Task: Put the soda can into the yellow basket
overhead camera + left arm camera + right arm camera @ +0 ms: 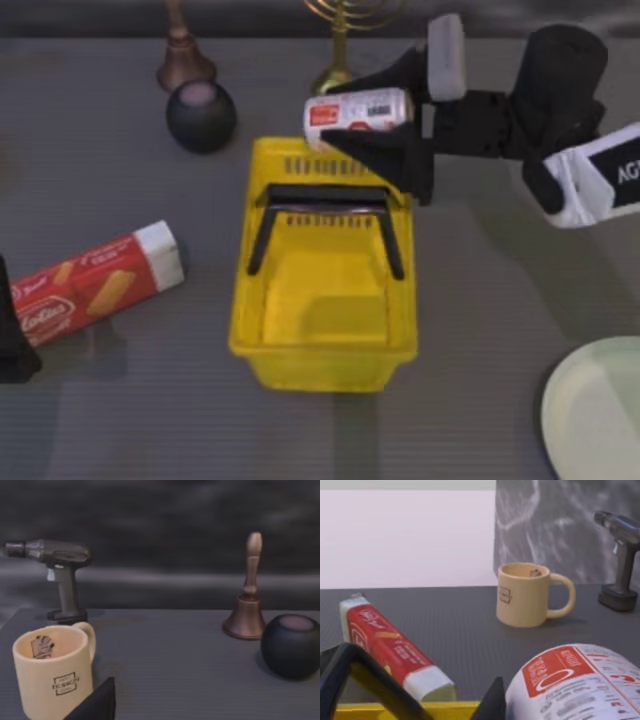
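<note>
Progress first: pick-up looks done, drop-off isn't. We've got the soda can (358,112) clamped sideways in our right gripper (395,115), the dark fingers (385,150) pinching it from either side, can lying horizontal w/ its pale top toward the wrist. It's held off the table, right over the far rim of the yellow basket (262,330), not yet over the open middle. In the right wrist view the can (575,685) fills the near corner, red logo up, w/ a strip of the basket's yellow rim (410,711) and a black handle (350,667) to the left of it.

Basket interior shows bare yellow floor, both black folding handles (325,215) lying across the upper half of the opening. So what's left, as we judge it: shift the can toward the near side of the top view, past the handles, lower a bit, let go. Handles look like the main snag risk.

Left arm is parked at the top view's left edge, only a dark bit (12,345) showing; we can't tell its pincer state. Nearby but not involved: red biscuit packet (95,285) left of the basket, dark round speaker (200,115) and bronze hand bell (183,58) at the far side, cream mug (525,595), power drill (620,562), pale green plate (600,410) at the near right corner.
</note>
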